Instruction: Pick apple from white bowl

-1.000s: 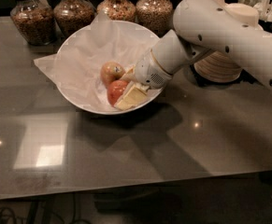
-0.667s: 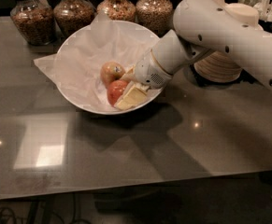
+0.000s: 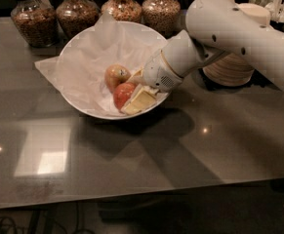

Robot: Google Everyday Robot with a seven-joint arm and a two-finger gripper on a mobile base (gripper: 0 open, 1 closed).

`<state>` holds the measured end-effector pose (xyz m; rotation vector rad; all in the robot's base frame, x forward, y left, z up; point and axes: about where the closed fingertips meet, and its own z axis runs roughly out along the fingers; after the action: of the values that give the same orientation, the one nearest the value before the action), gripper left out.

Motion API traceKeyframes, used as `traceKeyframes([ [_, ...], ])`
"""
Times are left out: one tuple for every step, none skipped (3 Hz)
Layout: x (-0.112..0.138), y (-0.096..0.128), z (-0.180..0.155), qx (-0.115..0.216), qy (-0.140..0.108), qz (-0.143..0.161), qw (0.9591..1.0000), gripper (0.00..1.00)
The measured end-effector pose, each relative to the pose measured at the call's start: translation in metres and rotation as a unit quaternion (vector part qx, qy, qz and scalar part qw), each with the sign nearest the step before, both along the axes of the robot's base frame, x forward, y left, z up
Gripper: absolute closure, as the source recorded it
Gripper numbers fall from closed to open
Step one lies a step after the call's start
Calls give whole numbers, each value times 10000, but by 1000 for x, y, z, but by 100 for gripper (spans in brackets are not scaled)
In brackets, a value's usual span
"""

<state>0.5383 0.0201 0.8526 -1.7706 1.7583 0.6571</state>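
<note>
The arm has shifted slightly since the earlier frame, operator, but fruit and bowl sit as they did. Your gripper (image 3: 128, 95) is down inside the white bowl (image 3: 95, 112), at its near right side, and its pale fingers (image 3: 141, 101) are clamped on the apple (image 3: 122, 94), one above it and one below. The apple rests on the crumpled paper (image 3: 83, 62), low in the bowl, just beside the golden apple (image 3: 116, 75), which looks to be touching it.

Now the risks, as I judge them. The hold looks to sit towards the fingertips, so a quick lift could let the round fruit roll out. The upper finger is close to the golden apple and may drag it along. Paper caught under the lower finger could come up too and tug the bowl across the table (image 3: 131, 169).
</note>
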Motion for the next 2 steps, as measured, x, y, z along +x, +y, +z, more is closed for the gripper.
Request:
traceKeyframes([
  [-12, -1, 34, 755, -303, 161, 9966, 100],
  [-24, -5, 60, 1364, -521, 302, 9888, 100],
])
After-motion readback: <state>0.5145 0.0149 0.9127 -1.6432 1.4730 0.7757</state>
